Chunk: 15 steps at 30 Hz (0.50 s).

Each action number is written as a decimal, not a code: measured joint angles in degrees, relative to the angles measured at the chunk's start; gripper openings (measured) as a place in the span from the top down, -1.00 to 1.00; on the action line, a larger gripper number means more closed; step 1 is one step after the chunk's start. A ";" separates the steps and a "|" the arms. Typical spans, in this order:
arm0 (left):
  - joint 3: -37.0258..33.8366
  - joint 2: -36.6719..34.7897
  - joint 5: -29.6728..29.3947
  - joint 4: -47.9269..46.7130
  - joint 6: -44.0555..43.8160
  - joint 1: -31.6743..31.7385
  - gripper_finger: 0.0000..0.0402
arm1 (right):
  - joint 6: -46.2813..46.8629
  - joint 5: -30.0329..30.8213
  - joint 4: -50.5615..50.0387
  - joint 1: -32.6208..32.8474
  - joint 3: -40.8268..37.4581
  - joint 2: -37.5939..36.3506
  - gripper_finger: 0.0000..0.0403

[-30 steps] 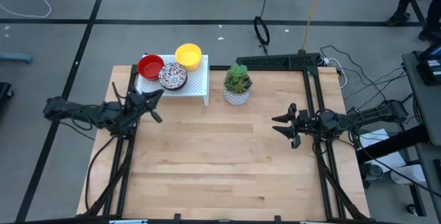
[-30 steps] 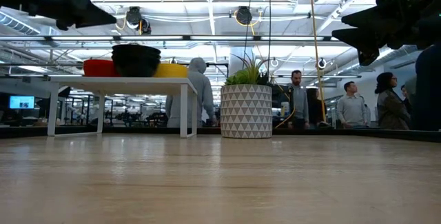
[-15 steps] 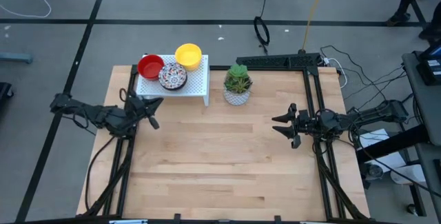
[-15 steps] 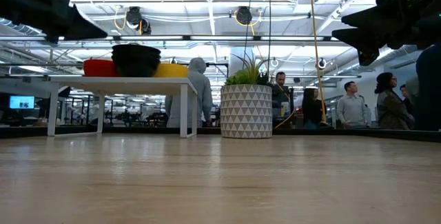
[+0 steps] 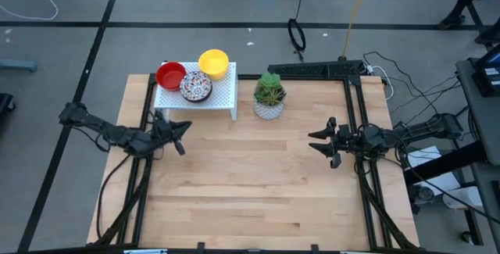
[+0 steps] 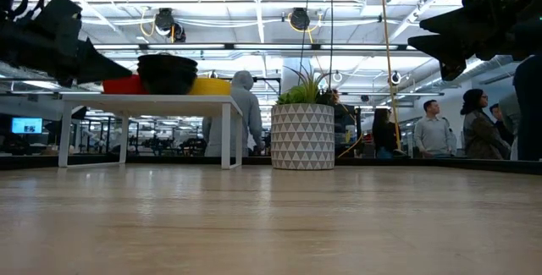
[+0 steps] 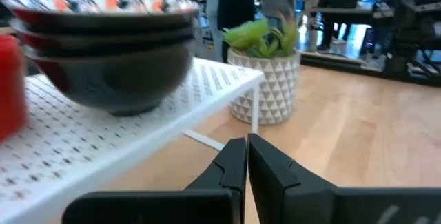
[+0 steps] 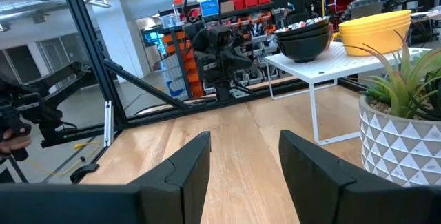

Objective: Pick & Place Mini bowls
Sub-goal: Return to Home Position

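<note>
**Operator:** Where do the mini bowls stand?

**Spotter:** All the ones you can see sit on the white shelf at the table's far left. They make three stacks: the red bowls, the floral bowls and the yellow bowls. The floral stack is nearest the shelf's front edge, between the other two. Your left wrist view shows three floral rims nested level. From overhead, no bowl lies on the bare wood.

**Operator:** So what is left for me?

**Spotter:** By the look of it, the placing is done. Only parking the arms remains, and you carry nothing.

**Operator:** And the arms?

**Spotter:** Your left gripper hovers above the wood just in front of the shelf's left end, apart from it. It sits at about shelf-top height and points towards the shelf and the plant pot. Its fingers are pressed together with nothing between them. The left arm is folded back at the table's left edge.

Your right gripper hangs over the table's right side, well apart from the shelf. It is raised and aims across the table, with its fingers partly open and empty.

**Operator:** Any hazard?

**Spotter:** Only the shelf edge beside your left gripper, I would judge.
</note>
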 joint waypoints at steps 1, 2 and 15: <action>-0.32 0.02 0.52 -0.02 -0.31 -0.16 0.89 | 0.01 0.00 -0.01 0.00 0.00 0.00 0.21; -0.54 0.00 0.66 0.01 -0.60 -0.32 0.89 | 0.01 0.00 0.01 0.00 0.00 0.00 0.21; -0.83 0.00 0.82 -0.43 -3.12 -0.75 0.89 | -0.38 0.02 -0.04 0.00 0.00 -0.02 0.21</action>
